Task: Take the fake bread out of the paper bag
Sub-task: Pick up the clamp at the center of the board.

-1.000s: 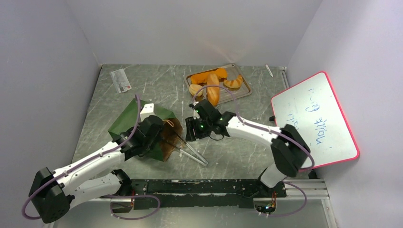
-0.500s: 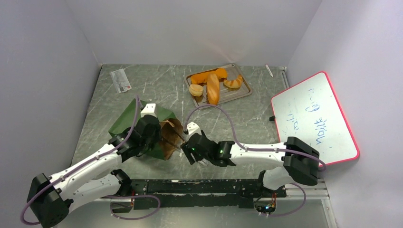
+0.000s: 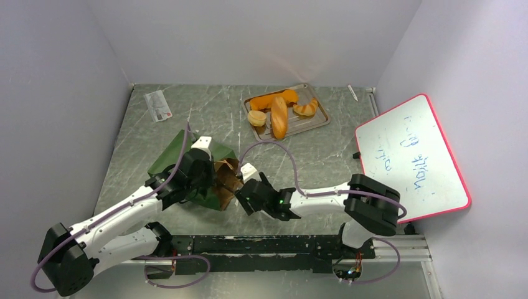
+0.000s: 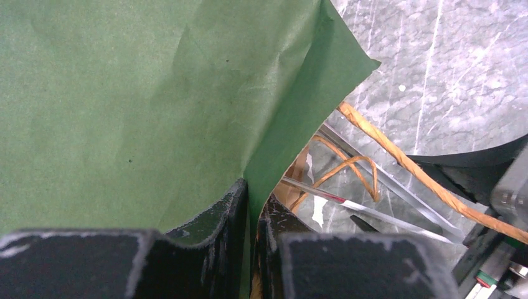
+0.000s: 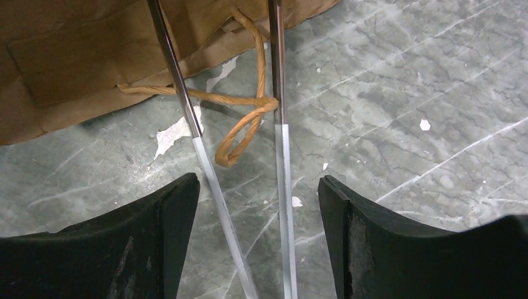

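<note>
We see the left gripper (image 4: pixel 254 200) clamped on the green edge of the paper bag (image 4: pixel 124 93) at lower centre, the right gripper (image 5: pixel 256 187) wide apart, holding nothing, straddling 2 metal rods (image 5: pixel 281 156).

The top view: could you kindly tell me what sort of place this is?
Most likely a robotics lab test cell: plain white walls box in a grey table, two arms are bolted to a rail at its near edge, and a whiteboard sits at the right.
</note>
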